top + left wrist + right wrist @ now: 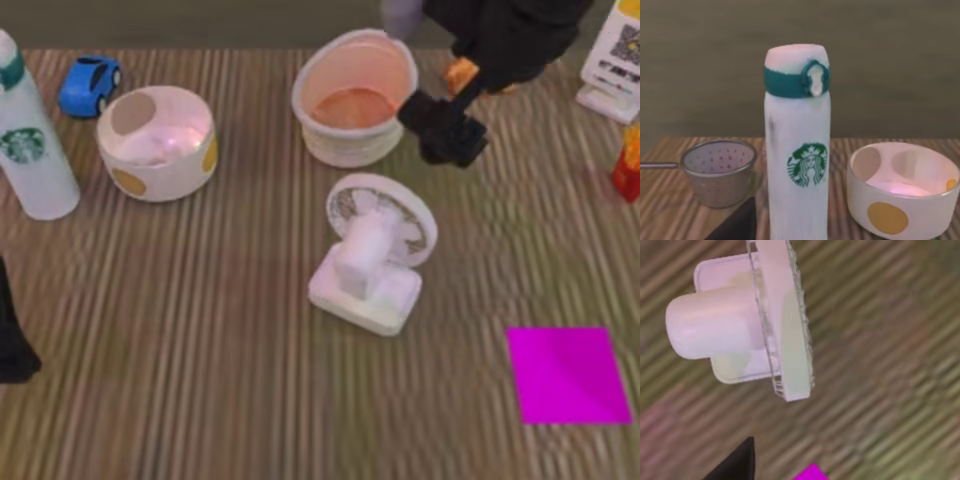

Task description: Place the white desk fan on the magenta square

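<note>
Top view: white desk fan [372, 255] apart from magenta square [568, 374].

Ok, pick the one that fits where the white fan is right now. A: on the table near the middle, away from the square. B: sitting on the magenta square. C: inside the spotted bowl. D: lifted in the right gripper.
A: the white fan stands on the striped table near its middle, while the magenta square lies bare toward the right, and the right gripper is beside the fan without holding it.

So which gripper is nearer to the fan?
Right. The right gripper hovers just beyond the fan, toward the table's far right; the left gripper sits parked at the table's left edge, far from it.
</note>
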